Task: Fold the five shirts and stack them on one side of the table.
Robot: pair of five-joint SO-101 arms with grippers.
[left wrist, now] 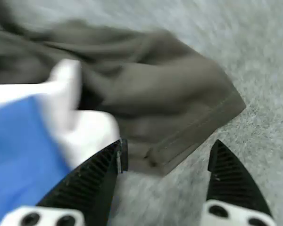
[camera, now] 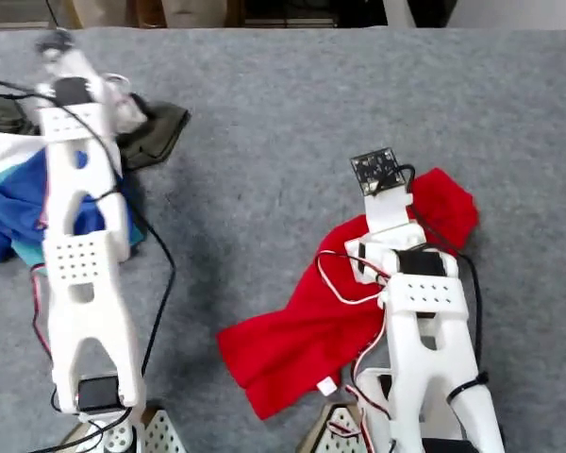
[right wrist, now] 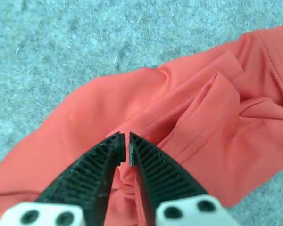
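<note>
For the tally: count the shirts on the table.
4: red shirt by the right arm; olive shirt, white shirt, blue shirt piled left; teal edge may be a fifth.

Room to pass over grey table (camera: 283,123) btwn shirt pile (camera: 9,203), far left, & red shirt (camera: 292,340), right.

A heap of shirts (camera: 9,193) lies at the surface's (camera: 264,113) ten o'clock, near the far edge; a lone shirt (camera: 292,340) lies well apart, at five o'clock.
</note>
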